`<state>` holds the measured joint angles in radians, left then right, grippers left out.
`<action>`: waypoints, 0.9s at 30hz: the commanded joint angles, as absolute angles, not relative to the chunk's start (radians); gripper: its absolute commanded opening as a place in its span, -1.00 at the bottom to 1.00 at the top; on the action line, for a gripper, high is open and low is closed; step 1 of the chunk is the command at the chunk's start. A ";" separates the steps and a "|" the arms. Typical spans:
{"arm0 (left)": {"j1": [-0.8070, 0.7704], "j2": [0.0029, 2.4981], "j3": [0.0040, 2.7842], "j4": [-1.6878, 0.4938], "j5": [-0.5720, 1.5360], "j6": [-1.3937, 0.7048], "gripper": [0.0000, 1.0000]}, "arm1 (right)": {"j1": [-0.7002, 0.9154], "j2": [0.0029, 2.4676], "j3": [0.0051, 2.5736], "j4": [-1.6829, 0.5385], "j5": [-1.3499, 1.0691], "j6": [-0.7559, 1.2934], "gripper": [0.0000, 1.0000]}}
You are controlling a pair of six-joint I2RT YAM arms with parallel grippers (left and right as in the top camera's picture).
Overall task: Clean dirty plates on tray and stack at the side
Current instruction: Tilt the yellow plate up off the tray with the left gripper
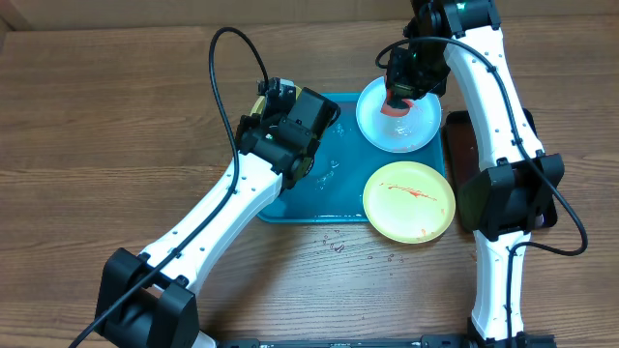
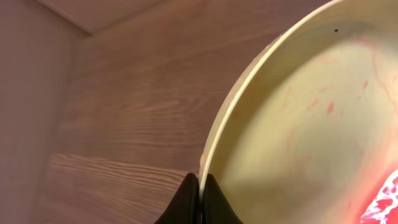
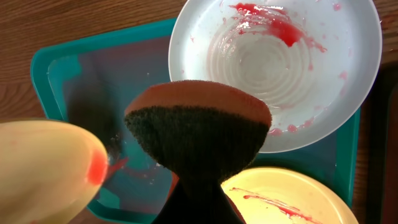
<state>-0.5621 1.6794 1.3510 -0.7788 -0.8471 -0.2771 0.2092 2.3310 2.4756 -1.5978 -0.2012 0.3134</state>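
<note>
Sponge [image 3: 199,124] pinched in the right pincer [image 3: 194,186] should sweep flat over the red streak [image 3: 273,25] on the blue plate [image 3: 336,81]; the left pincer [image 2: 199,194] pinches a yellow plate [image 2: 292,137].

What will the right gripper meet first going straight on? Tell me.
The right gripper carries a sponge, which would touch the sauce-streaked light blue plate first, probably near its rim; the gap is unclear.

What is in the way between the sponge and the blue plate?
Nothing visible. The right gripper holds the sponge over the light blue plate on the tray, and no object shows between them.
</note>
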 commanded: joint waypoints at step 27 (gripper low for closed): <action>-0.691 1.670 1.362 -0.754 -1.324 -0.276 -0.92 | 0.206 2.296 2.498 -1.604 -0.191 0.305 -0.92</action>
